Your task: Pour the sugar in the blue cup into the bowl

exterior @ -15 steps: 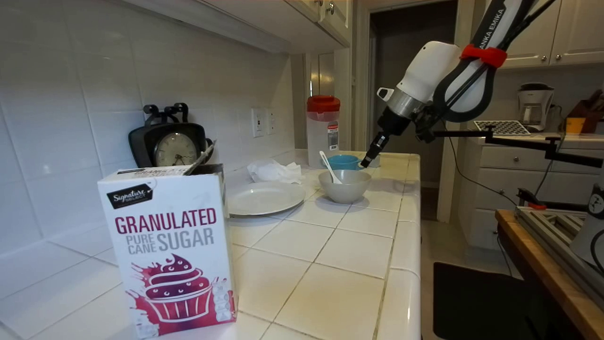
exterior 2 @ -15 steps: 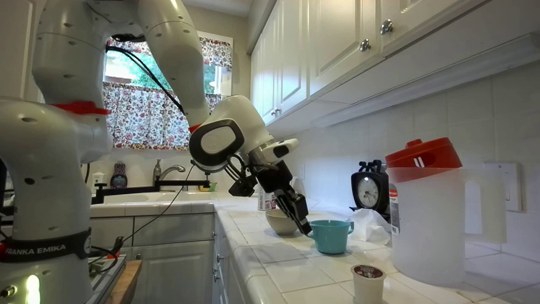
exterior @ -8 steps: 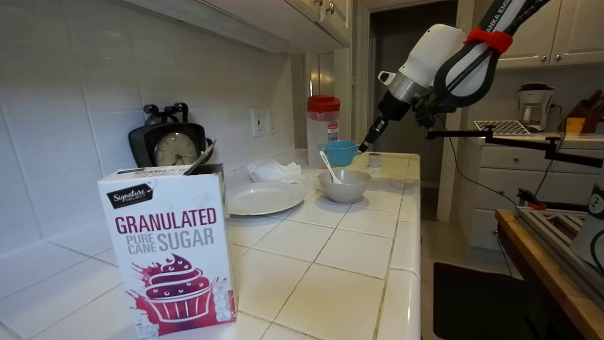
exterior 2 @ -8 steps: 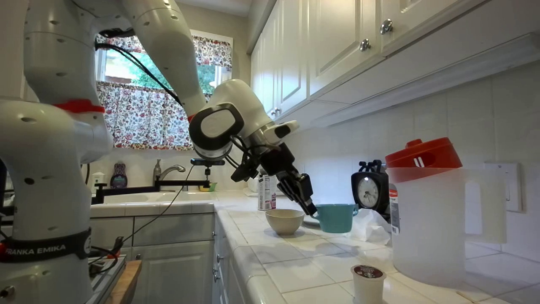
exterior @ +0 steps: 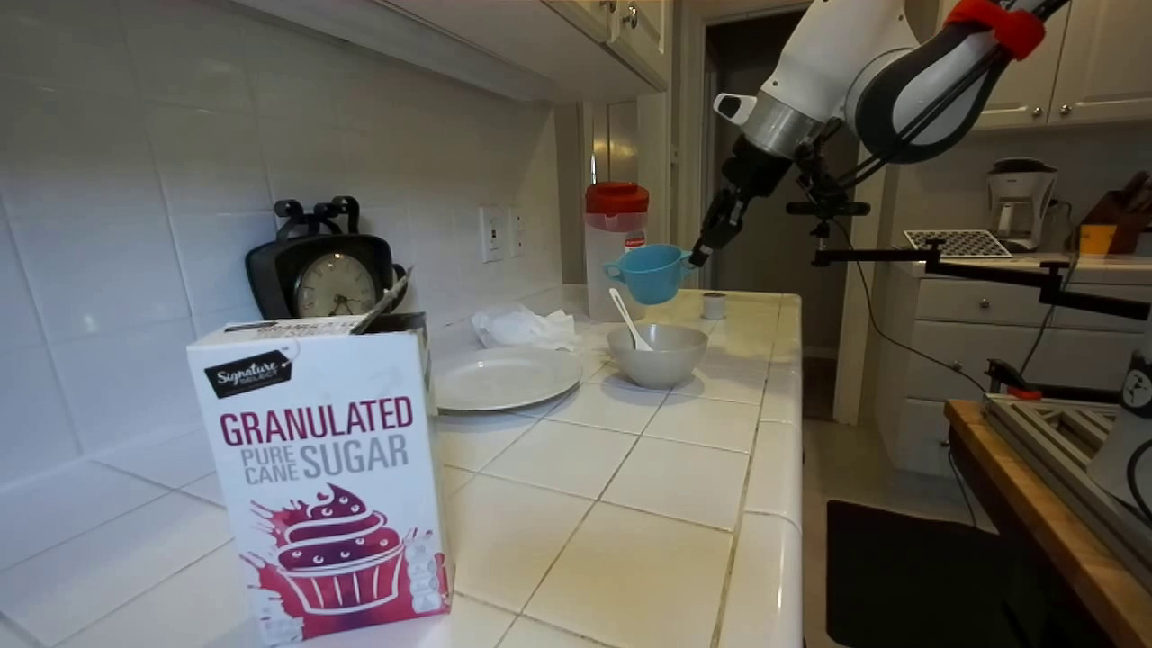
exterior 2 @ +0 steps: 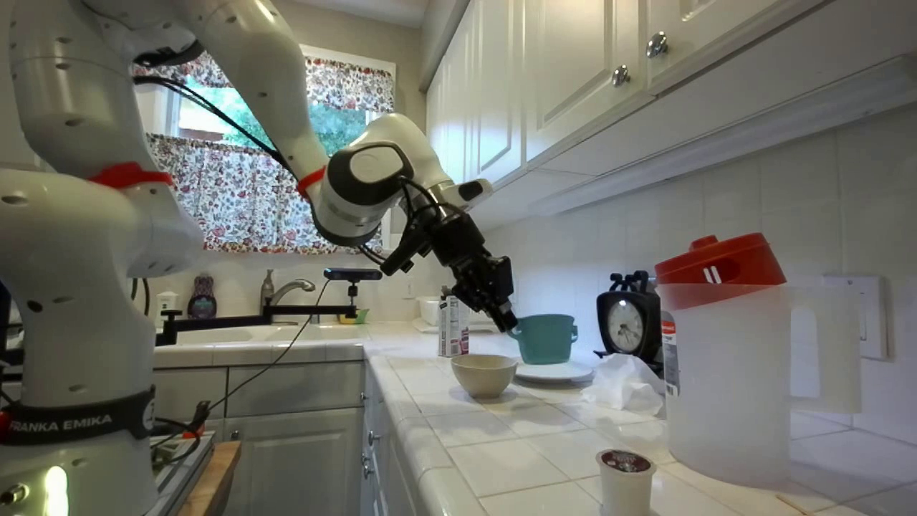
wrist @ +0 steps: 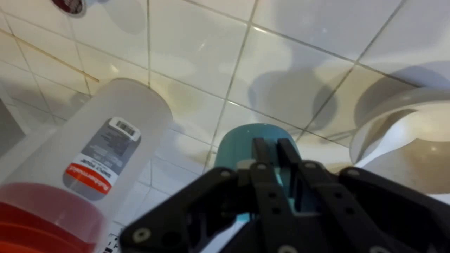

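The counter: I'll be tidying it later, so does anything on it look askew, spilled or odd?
The pitcher has a lid that looks slanted in an exterior view. The box has a flap sticking up. A crumpled wad lies near the plate, like litter. I see no spill, though a small one might not show.

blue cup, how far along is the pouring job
Done: the light-blue round plastic-looking cup hangs clear of the white tiled counter. In hand: the black claw is shut on its handle. Left, it seems: moving over the small round off-white bowl, beside the cup in the wrist view, and tipping; contents are hidden.
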